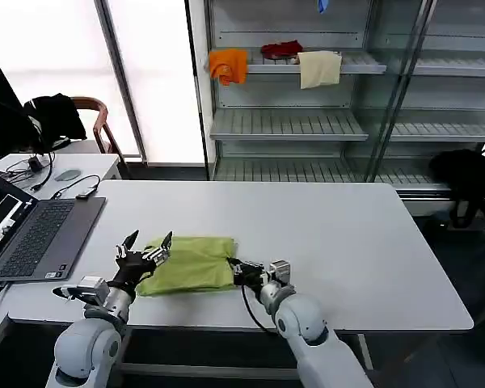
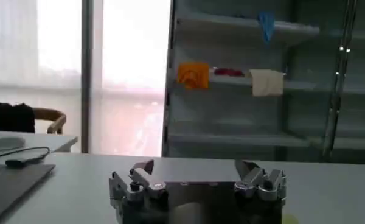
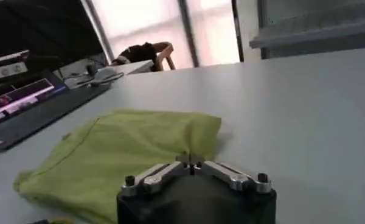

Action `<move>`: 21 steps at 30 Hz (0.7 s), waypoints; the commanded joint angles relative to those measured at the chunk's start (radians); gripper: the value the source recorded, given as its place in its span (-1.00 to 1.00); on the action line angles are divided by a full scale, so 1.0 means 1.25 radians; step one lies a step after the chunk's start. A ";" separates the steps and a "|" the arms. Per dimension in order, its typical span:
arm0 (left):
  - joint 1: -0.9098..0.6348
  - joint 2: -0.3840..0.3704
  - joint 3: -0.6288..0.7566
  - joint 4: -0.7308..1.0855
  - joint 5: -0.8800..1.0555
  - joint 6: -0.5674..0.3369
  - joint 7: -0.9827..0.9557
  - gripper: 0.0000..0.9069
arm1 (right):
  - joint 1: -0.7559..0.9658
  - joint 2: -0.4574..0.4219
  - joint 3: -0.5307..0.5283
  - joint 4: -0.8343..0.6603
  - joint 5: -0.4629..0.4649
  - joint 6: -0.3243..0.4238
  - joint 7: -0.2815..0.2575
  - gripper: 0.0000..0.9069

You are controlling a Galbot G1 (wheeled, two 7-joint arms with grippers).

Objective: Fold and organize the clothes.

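- T-shirt, lime-green, lies folded into a compact bundle on the white table, near the front edge and just right of the laptop.
- Left gripper sits at the bundle's left edge with its fingers spread wide, one tip over the cloth's far-left corner; whether it touches the cloth I cannot tell.
- In the left wrist view the same gripper shows both fingers apart with bare table between them.
- Right gripper is at the bundle's right edge, low over the table, its fingers pressed together.
- The right wrist view shows its tips meeting right at the T-shirt's near edge; whether a fold of cloth is caught between them I cannot tell.
- Orange, red and cream cloths lie on the shelf behind the table, well apart from the T-shirt.
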 commanded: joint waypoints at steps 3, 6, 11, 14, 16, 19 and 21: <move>-0.006 -0.005 0.011 0.004 0.012 0.003 0.000 1.00 | -0.041 -0.153 0.088 0.091 0.032 0.000 -0.016 -1.00; -0.010 -0.009 0.018 0.005 0.017 0.004 0.000 1.00 | -0.056 -0.197 0.109 0.106 0.054 0.000 -0.022 -1.00; -0.011 -0.013 0.025 0.006 0.030 0.006 0.001 1.00 | -0.099 -0.244 0.136 0.140 0.065 0.001 -0.042 -1.00; -0.008 -0.012 0.025 0.001 0.030 0.006 0.003 1.00 | -0.118 -0.255 0.144 0.151 0.065 0.002 -0.049 -1.00; -0.007 -0.010 0.025 -0.004 0.029 0.011 0.005 1.00 | -0.123 -0.255 0.145 0.157 0.064 0.002 -0.051 -1.00; -0.006 -0.011 0.024 -0.011 0.027 0.019 0.004 1.00 | -0.129 -0.245 0.140 0.169 0.028 0.002 -0.043 1.00; -0.005 -0.011 0.022 -0.014 0.026 0.019 0.004 1.00 | -0.137 -0.235 0.138 0.174 -0.033 0.016 -0.044 1.00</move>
